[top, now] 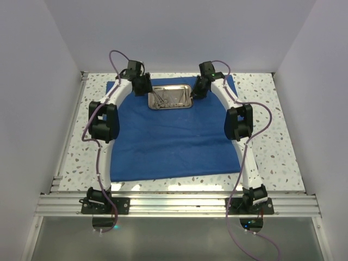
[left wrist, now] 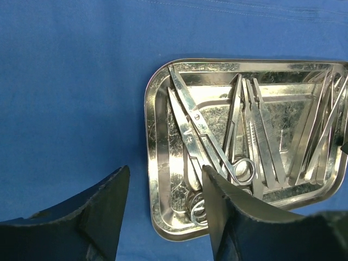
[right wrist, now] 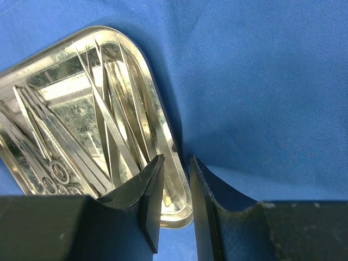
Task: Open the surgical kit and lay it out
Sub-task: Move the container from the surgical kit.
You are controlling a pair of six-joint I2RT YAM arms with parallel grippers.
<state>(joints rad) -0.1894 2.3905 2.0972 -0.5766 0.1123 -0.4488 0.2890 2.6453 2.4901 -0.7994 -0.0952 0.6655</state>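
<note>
The royal-blue cloth [top: 174, 141] lies spread flat on the table. The steel tray [top: 171, 107] sits on its far middle and holds scissors [left wrist: 204, 130], forceps and tweezers [right wrist: 109, 125] in a loose pile. My left gripper [top: 145, 87] is open at the tray's left end. In the left wrist view the gripper [left wrist: 166, 169] straddles the tray's rim [left wrist: 152, 136], one finger over the cloth [left wrist: 70, 98] and one over the tray. My right gripper [top: 199, 91] is at the tray's right end. In the right wrist view the gripper [right wrist: 177, 157] has its jaws close together around the rim [right wrist: 154, 103].
The speckled tabletop [top: 272, 109] shows around the cloth. White walls close in on the left, right and back. An aluminium rail [top: 174, 204] with both arm bases runs along the near edge. Purple cables loop off both arms.
</note>
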